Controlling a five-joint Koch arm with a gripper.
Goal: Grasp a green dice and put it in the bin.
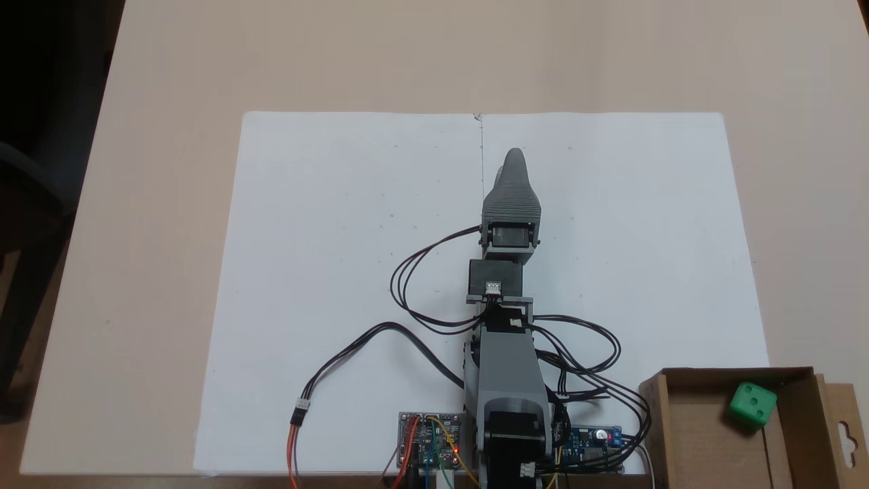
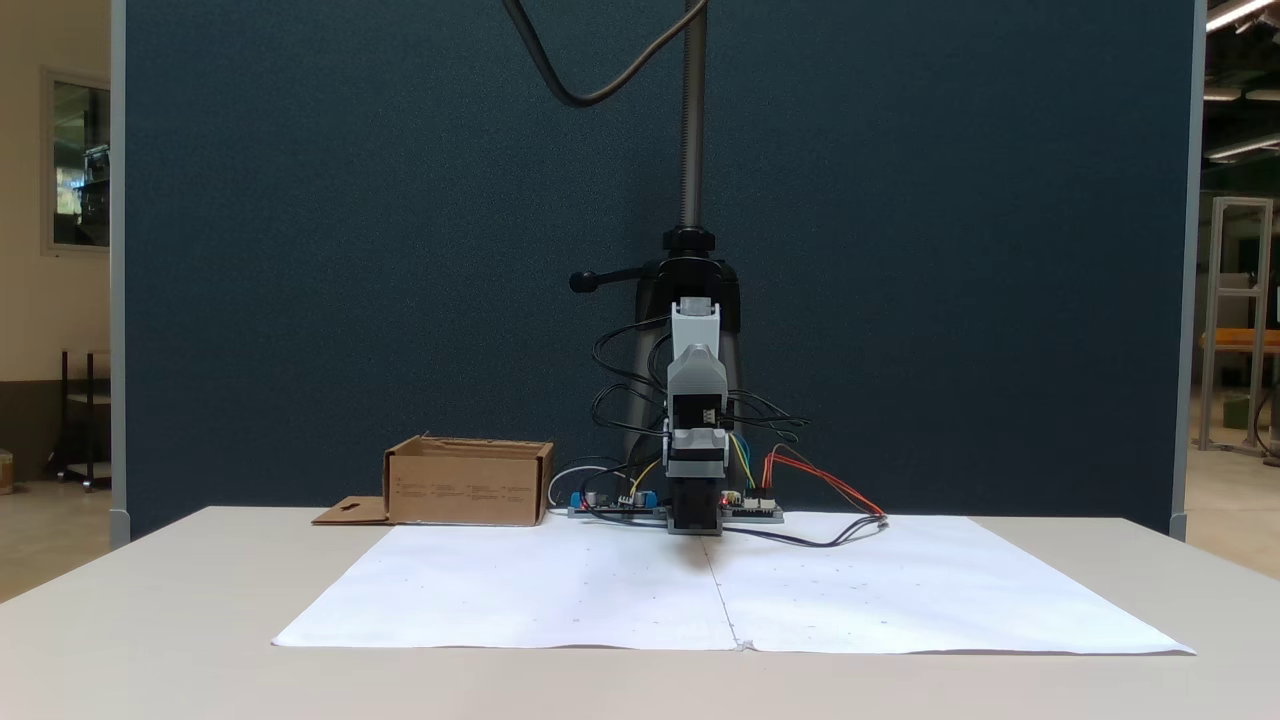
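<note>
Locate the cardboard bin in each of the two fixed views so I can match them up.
A fixed view from above: the bin sits at the lower right corner, right of the arm's base, with the green dice inside.
A fixed view from the front: the bin stands at left of centre, left of the arm's base.
Shared landmark: the white paper with its centre seam.

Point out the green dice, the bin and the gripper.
green dice [image 1: 752,403]: a fixed view from above, on its top face with the pips.
bin [image 2: 468,492]: a fixed view from the front, on its front wall.
gripper [image 1: 514,157]: a fixed view from above, at its tip.
</note>
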